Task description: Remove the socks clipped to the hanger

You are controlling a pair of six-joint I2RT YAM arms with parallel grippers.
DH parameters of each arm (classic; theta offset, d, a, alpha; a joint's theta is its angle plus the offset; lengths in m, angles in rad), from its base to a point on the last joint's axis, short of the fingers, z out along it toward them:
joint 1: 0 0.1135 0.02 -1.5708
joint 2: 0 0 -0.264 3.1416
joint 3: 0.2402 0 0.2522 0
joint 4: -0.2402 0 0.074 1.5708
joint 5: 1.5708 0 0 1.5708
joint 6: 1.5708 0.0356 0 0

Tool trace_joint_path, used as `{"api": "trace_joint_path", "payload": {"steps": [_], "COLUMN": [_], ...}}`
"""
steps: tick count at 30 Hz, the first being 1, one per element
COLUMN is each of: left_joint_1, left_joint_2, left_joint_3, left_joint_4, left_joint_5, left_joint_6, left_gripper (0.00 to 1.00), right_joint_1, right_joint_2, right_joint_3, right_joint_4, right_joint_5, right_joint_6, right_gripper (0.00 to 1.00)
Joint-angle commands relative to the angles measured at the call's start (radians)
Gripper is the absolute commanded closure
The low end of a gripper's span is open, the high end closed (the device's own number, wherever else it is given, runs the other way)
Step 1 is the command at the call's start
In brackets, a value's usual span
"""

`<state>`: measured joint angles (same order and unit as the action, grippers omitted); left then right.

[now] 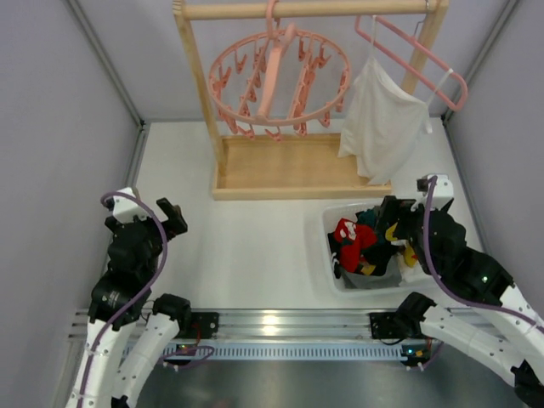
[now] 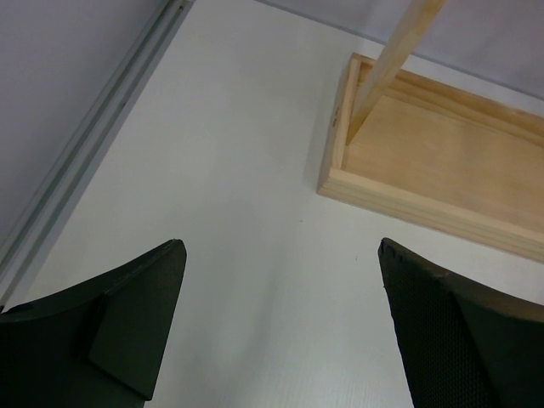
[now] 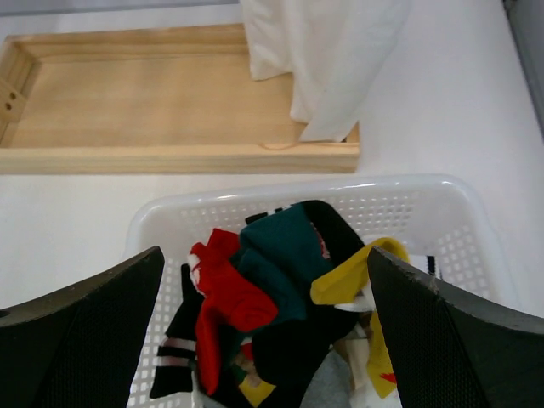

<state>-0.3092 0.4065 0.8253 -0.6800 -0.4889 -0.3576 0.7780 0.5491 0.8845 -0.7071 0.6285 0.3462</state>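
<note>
The round pink hanger (image 1: 280,81) with dangling clips hangs from the wooden rail at the back; no sock shows on its clips. Several socks (image 1: 367,245) in red, teal, yellow and black lie piled in a white basket (image 1: 330,223) at front right; they also show in the right wrist view (image 3: 285,280). My right gripper (image 3: 265,306) is open, well above the pile, holding nothing. My left gripper (image 2: 282,314) is open and empty over bare table at front left, far from the hanger.
A wooden rack with a tray base (image 1: 297,170) stands at the back, also seen in the left wrist view (image 2: 442,161). A plain pink hanger (image 1: 416,59) holds a white cloth (image 1: 382,123) at back right. Grey walls enclose the table.
</note>
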Motion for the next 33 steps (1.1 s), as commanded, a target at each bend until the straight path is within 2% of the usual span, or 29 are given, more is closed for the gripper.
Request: {"api": "trace_joint_path", "payload": {"steps": [1,8,14,22,33], "left_joint_1": [0.059,0.061,0.059,0.059,0.059], "left_joint_2": [-0.008,-0.083,-0.041,-0.028,-0.032], "left_joint_3": [-0.031,-0.051,0.063,0.161,0.178], "left_joint_4": [0.103,0.117,0.051,-0.059,-0.076], "left_joint_5": [0.173,0.306,0.426,0.463,0.438], "left_joint_6": [0.086,0.144,0.178,0.203,0.213], "left_gripper": [0.02,0.02,0.02,0.02,0.02], "right_joint_1": [-0.011,-0.013,-0.011,-0.013,-0.011], "right_joint_2": [-0.023,-0.156,-0.218,-0.262,-0.261], "right_joint_3": [0.065,0.064,0.128,0.183,0.183], "right_joint_4": [-0.08,-0.126,-0.196,-0.261,-0.259], "right_joint_5": [0.148,0.137,0.145,0.174,0.16], "right_joint_6": [-0.07,-0.113,-0.151,-0.167,-0.17], "right_gripper": [0.01,0.01,0.01,0.01,0.0]}}
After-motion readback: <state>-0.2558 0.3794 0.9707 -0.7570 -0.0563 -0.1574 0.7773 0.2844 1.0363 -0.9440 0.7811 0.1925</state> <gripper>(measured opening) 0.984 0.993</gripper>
